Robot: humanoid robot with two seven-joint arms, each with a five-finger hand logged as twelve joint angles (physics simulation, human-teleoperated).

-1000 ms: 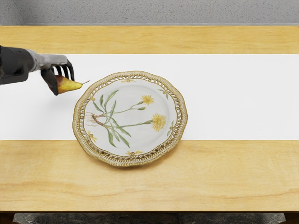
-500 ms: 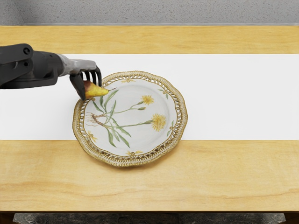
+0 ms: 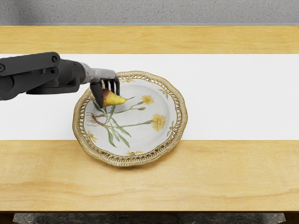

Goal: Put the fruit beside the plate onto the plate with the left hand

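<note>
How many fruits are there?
1. A pear is held in the left hand, over the upper left part of the plate. No other fruit shows, though the arm could hide something small behind it.

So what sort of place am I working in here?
Probably a dining-table setup, rendered in simulation: a wooden table with a white runner, and an ornate floral plate over which the left hand holds a pear.

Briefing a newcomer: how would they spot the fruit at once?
Find the gold-rimmed plate on the white runner. Over its upper-left part the left hand grips a small pear, yellow with a reddish blush, the only real object among painted flowers.
</note>
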